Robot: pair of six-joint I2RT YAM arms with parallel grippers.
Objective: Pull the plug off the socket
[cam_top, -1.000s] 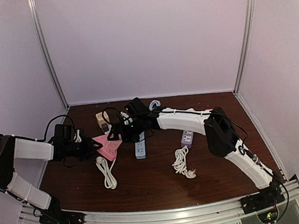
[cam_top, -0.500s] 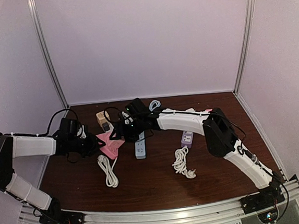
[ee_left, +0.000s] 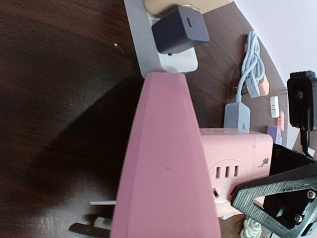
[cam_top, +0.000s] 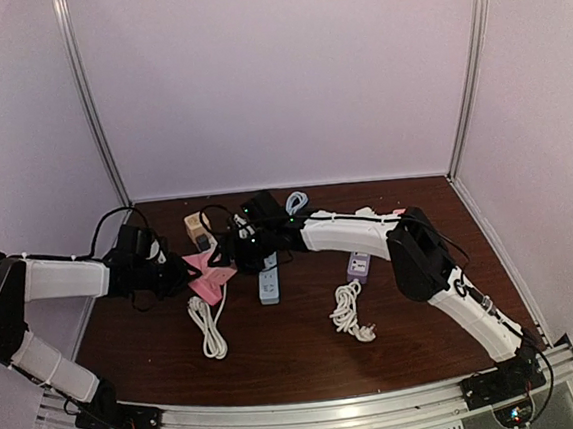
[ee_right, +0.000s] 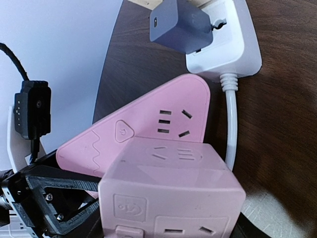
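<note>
I see left gripper (cam_top: 181, 274) clamped on pink triangle socket (ee_right: 148, 119) mid-frame, right gripper (cam_top: 230, 254) gripping pink cube plug (ee_right: 168, 183) against it.

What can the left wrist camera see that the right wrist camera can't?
Only the left wrist view shows the bundled light-blue cable. Only the right wrist view shows the power button on the pink triangle strip, and the cord of the white strip. Both show the grey charger on that white strip, and the pink cube.
</note>
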